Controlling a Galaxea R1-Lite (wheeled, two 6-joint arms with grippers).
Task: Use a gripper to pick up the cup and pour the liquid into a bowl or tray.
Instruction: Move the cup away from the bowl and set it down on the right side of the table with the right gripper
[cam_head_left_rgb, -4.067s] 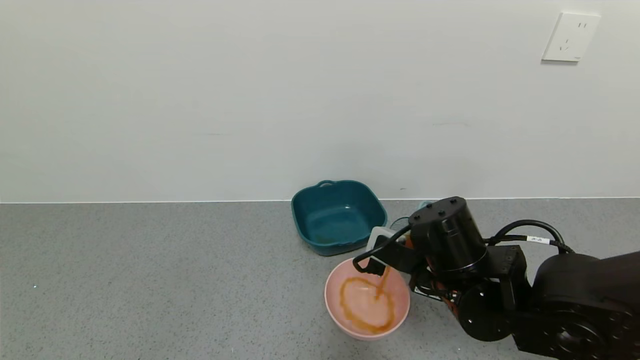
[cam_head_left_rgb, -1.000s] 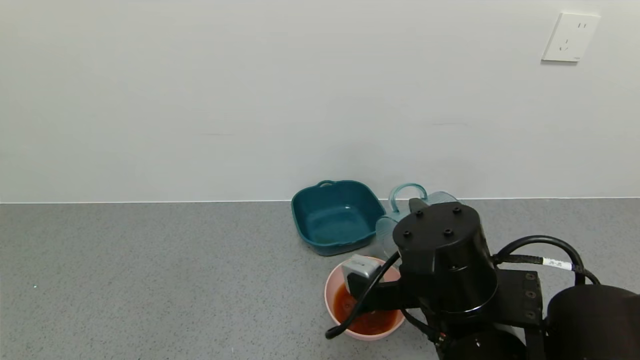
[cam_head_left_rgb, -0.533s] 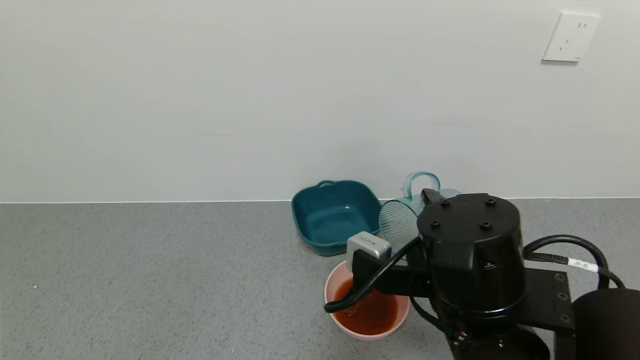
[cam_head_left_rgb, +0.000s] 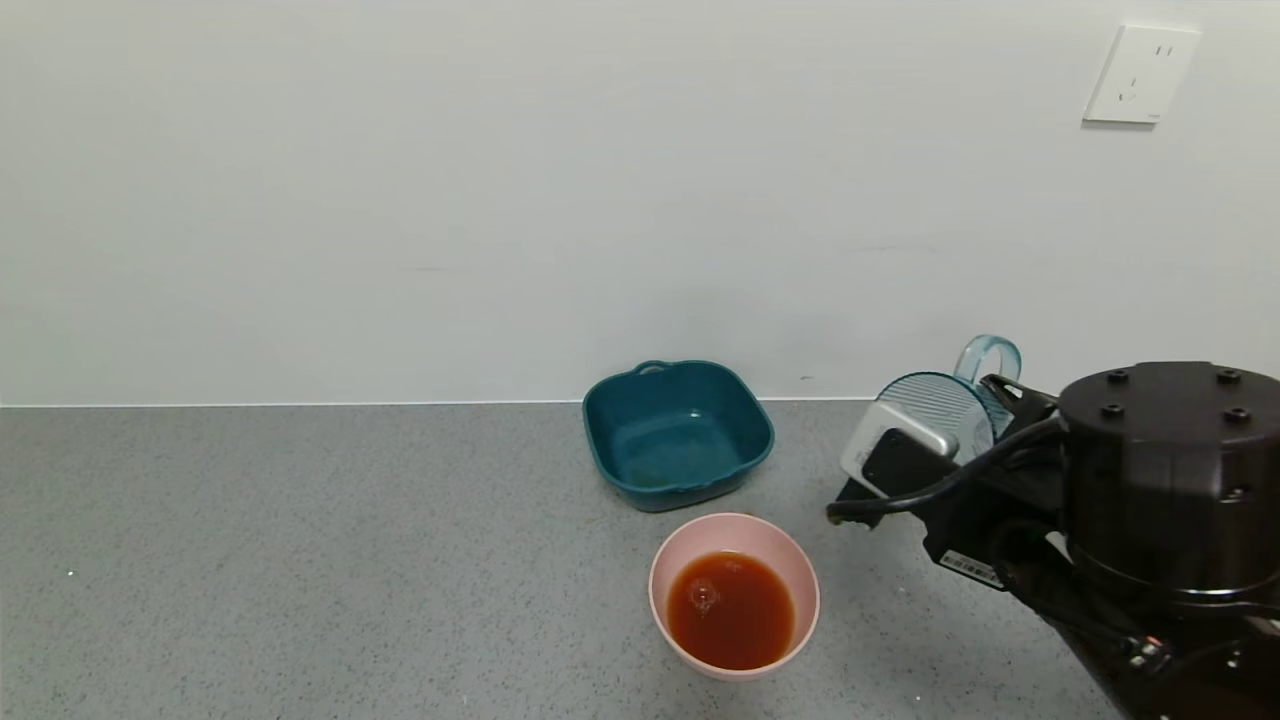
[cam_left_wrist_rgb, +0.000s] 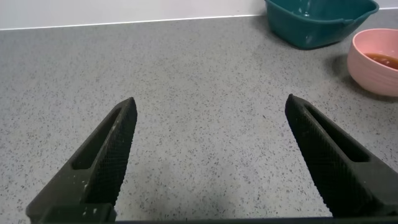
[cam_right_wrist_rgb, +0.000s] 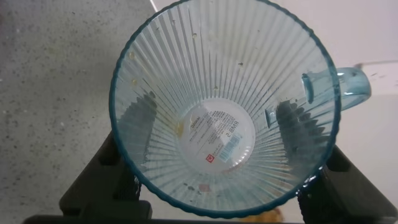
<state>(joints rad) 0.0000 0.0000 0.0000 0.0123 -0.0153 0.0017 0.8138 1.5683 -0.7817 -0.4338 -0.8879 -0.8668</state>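
Right tool (cam_head_left_rgb: 985, 425) clamped on emptied ribbed cup (cam_head_left_rgb: 935, 410), tipped near table's right edge, clear of filled pink bowl (cam_head_left_rgb: 734, 597); left tool (cam_left_wrist_rgb: 208, 155) wide open, idle.

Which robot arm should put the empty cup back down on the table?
The right one. The right gripper already grips the empty ribbed blue-grey plastic cup, beside the pink plastic bowl holding the reddish-brown liquid. The left gripper is open, holding nothing.
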